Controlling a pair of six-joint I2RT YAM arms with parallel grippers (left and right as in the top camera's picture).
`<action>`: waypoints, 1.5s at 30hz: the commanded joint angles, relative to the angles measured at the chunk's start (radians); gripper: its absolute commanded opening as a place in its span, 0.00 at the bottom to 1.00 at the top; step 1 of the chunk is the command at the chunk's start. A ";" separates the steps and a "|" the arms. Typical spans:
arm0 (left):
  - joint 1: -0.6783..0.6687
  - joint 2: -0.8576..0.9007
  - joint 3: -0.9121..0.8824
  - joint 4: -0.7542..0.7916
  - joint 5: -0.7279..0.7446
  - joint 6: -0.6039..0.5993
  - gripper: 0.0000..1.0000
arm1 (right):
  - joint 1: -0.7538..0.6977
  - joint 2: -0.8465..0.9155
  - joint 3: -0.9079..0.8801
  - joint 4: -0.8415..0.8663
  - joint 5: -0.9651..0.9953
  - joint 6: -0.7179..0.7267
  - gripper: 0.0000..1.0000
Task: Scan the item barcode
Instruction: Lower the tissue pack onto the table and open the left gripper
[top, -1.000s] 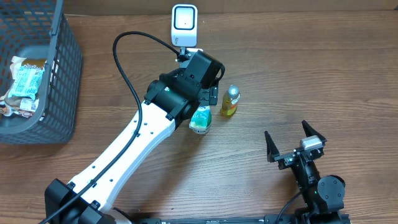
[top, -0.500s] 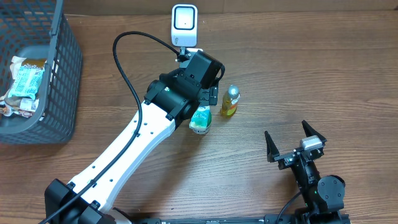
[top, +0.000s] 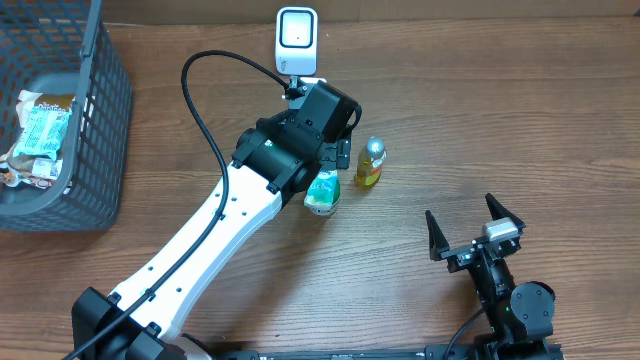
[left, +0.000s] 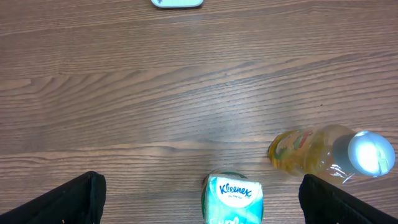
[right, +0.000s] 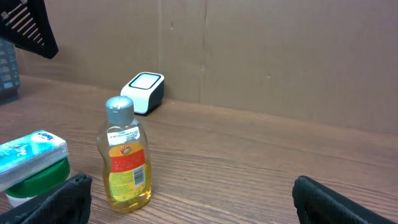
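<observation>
A brown wood-grain table (top: 480, 110) meets a plain brown board wall (right: 280, 56). The white scanner (top: 296, 40) stands at the far edge, and a grey mesh basket (top: 100, 110) of packets sits at the left. The Kleenex pack (left: 233, 198) lies mid-table just beside a yellow bottle (left: 323, 150). The left gripper (left: 202, 202) hangs over the pack, fingers wide and holding nothing. The right gripper (top: 468, 228) is also spread wide and empty, well apart from them.

Left arm (top: 245, 205) hides only the top edge of the Kleenex pack (top: 323, 197)
</observation>
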 joint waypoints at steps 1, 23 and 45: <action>-0.002 0.002 0.013 0.001 -0.024 0.019 1.00 | -0.003 -0.010 -0.011 0.003 0.006 0.002 1.00; -0.002 0.002 0.013 -0.002 0.011 0.018 1.00 | -0.003 -0.010 -0.011 0.003 0.006 0.002 1.00; 0.084 0.001 0.407 -0.274 0.107 0.240 1.00 | -0.003 -0.010 -0.011 0.003 0.006 0.002 1.00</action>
